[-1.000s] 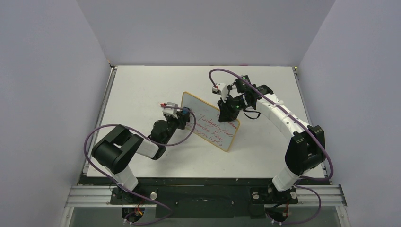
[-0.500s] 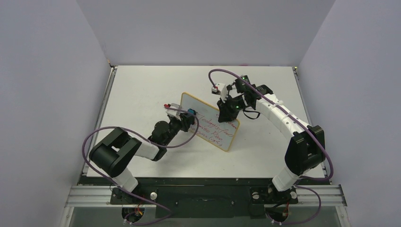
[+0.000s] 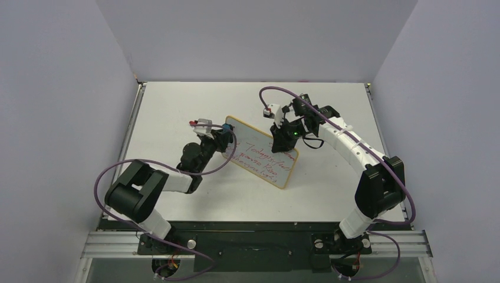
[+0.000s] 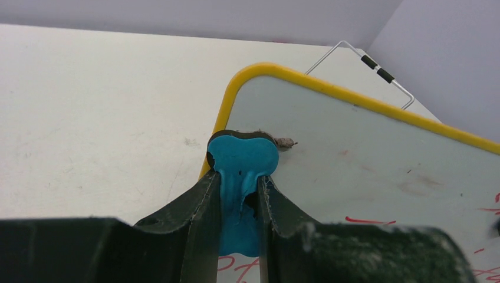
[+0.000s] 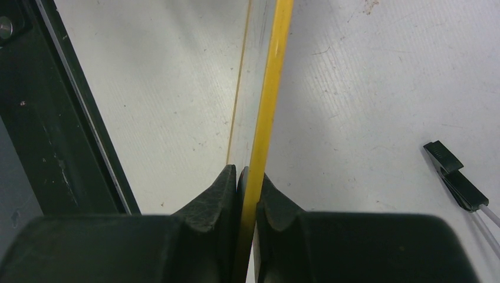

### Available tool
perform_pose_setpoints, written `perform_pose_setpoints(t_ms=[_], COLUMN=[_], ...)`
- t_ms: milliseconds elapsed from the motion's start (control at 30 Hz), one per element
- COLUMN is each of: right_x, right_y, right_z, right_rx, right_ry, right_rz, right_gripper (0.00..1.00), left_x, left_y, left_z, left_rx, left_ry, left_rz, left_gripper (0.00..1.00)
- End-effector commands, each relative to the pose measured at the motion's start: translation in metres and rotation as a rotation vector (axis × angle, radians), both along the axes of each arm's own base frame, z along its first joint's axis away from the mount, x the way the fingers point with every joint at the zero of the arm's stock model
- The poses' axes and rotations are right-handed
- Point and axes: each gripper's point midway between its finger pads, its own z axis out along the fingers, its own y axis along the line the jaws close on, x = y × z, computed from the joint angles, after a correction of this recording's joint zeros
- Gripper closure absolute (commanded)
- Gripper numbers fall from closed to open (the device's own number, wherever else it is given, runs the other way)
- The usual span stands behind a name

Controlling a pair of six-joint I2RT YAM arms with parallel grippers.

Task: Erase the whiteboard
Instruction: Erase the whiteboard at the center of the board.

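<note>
Two grips working together, I reckon. Right gripper (image 5: 246, 175) jaws pinch the yellow top edge of the whiteboard (image 3: 265, 159), prob. to steady it as it stands tilted on the table (image 3: 177, 106), near its right end. Left gripper (image 4: 240, 184) jaws clamp the blue eraser (image 4: 243, 154), its pad at the board's upper corner nearest that arm, above the red writing (image 3: 268, 160). Most txt not wiped yet.

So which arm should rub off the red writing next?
Left, probably. The left gripper holds the blue eraser at a corner of the whiteboard, near the red writing. The right gripper pinches the yellow edge, steadying it.
</note>
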Motion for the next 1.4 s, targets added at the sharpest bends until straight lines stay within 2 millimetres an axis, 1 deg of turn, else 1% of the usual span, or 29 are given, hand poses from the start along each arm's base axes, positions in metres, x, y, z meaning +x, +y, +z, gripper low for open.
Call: perform_pose_setpoints(t_ms=[0,133,200,233,267,300,400,433,500,567,633,733,767,833,933,1000,1067,1133,1200,1333,1367], right_x=[-0.033,-0.033,-0.033,-0.034,-0.034,-0.034,-0.034,-0.034,-0.034,-0.034,-0.034,-0.033,-0.033,-0.034,-0.033,-0.033,-0.034,-0.034,-0.034,-0.034,-0.034], right_y=[-0.003,-0.003,-0.003,-0.003,-0.003,-0.003,-0.003,-0.003,-0.003,-0.003,-0.004,-0.003,-0.004,-0.003,-0.004,-0.004,-0.004,-0.003,-0.003,-0.004,-0.004], right_z=[-0.036,-0.038,-0.038,-0.039,-0.039,-0.039,-0.039,-0.04,-0.039,-0.039,-0.038,-0.038,-0.038,-0.038,-0.038,-0.038,-0.038,-0.038,-0.038,-0.038,-0.038], right_rx=[-0.098,-0.101,-0.101,-0.101,-0.101,-0.102,-0.104,-0.104,-0.104,-0.103,-0.103,-0.103,-0.103,-0.104,-0.103,-0.104,-0.104,-0.103,-0.104,-0.104,-0.104], right_ry=[0.09,0.094,0.095,0.096,0.097,0.097,0.097,0.097,0.097,0.094,0.094,0.094,0.094,0.093,0.092,0.093,0.093,0.094,0.094,0.093,0.093], right_rz=[0.132,0.132,0.133,0.134,0.134,0.135,0.134,0.134,0.133,0.134,0.132,0.133,0.133,0.134,0.132,0.132,0.133,0.133,0.134,0.133,0.133], right_gripper=[1.0,1.0,1.0,1.0,1.0,1.0,1.0,1.0,1.0,1.0,1.0,1.0,1.0,1.0,1.0,1.0,1.0,1.0,1.0,1.0,1.0], left_x=[-0.01,-0.02,-0.029,-0.029,-0.032,-0.031,-0.031,-0.029,-0.028,-0.028,-0.03,-0.036,-0.039,-0.045,-0.055,-0.056,-0.052,-0.043,-0.03,-0.008,-0.003], left_y=[-0.002,-0.016,-0.033,-0.037,-0.043,-0.047,-0.059,-0.063,-0.068,-0.071,-0.072,-0.072,-0.072,-0.072,-0.07,-0.063,-0.053,-0.038,-0.02,0.003,0.005], left_z=[-0.045,-0.059,-0.059,-0.057,-0.053,-0.048,-0.029,-0.02,-0.006,0.002,0.003,-0.005,-0.012,-0.02,-0.034,-0.044,-0.052,-0.055,-0.053,-0.04,-0.036], left_rx=[-0.001,0.01,0.018,0.019,0.016,0.01,0.003,-0.004,-0.009,-0.009,-0.007,-0.007,-0.003,-0.004,-0.003,0.005,0.009,0.0,-0.006,-0.009,-0.008], left_ry=[0.113,0.141,0.139,0.129,0.122,0.112,0.087,0.07,0.051,0.04,0.043,0.061,0.077,0.094,0.124,0.145,0.166,0.18,0.179,0.156,0.154], left_rz=[-0.026,-0.066,-0.125,-0.138,-0.157,-0.165,-0.198,-0.203,-0.215,-0.227,-0.234,-0.253,-0.259,-0.277,-0.29,-0.271,-0.226,-0.165,-0.093,0.005,0.018], left_gripper=[1.0,1.0,1.0,1.0,1.0,1.0,1.0,1.0,1.0,1.0,1.0,1.0,1.0,1.0,1.0,1.0,1.0,1.0,1.0,1.0,1.0])
